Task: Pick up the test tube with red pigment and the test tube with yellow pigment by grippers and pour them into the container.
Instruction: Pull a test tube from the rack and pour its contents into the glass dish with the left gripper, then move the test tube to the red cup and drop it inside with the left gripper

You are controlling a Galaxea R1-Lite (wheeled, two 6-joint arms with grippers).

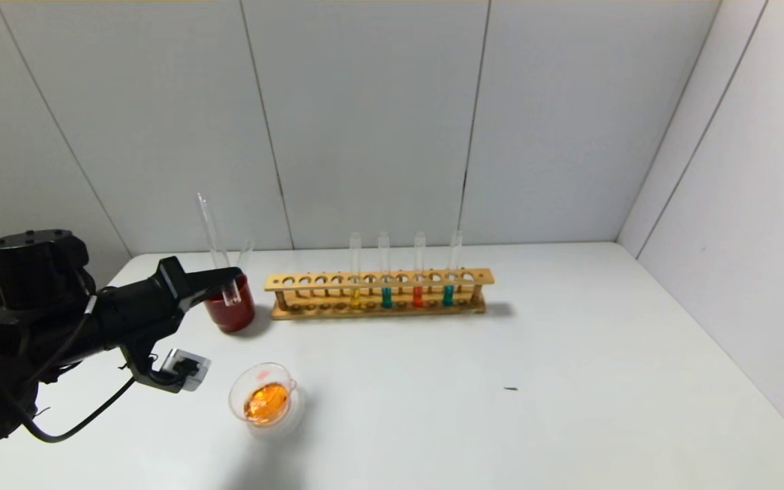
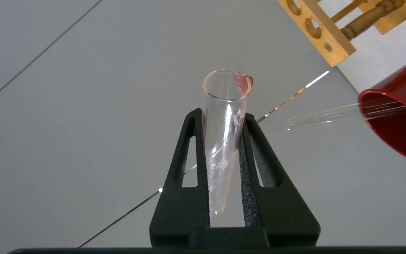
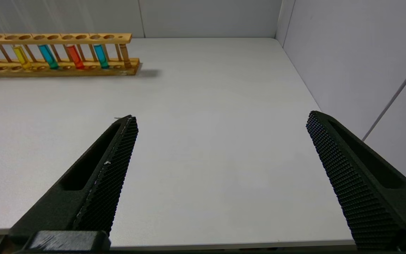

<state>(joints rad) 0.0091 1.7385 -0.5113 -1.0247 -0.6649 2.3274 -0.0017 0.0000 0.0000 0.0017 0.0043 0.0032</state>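
My left gripper (image 1: 229, 278) is shut on an empty clear test tube (image 1: 209, 224) with reddish residue at its mouth (image 2: 242, 82). It holds the tube upright next to the dark red cup (image 1: 230, 309), with the tube's lower end in front of the cup. The left wrist view shows the fingers (image 2: 196, 141) clamped on the tube's sides. The container (image 1: 266, 398) stands on the table in front of the cup and holds orange liquid. A test tube with yellow pigment (image 1: 355, 297) and a test tube with red pigment (image 1: 418, 296) stand in the wooden rack (image 1: 378, 280). My right gripper (image 3: 220, 118) is open and empty above the table's near right.
Two teal-liquid tubes (image 1: 386, 297) (image 1: 448, 295) stand in the rack beside the yellow and red ones. A second empty tube (image 1: 246, 252) leans in the red cup. Grey walls close the back and right. A small dark speck (image 1: 511, 388) lies on the table.
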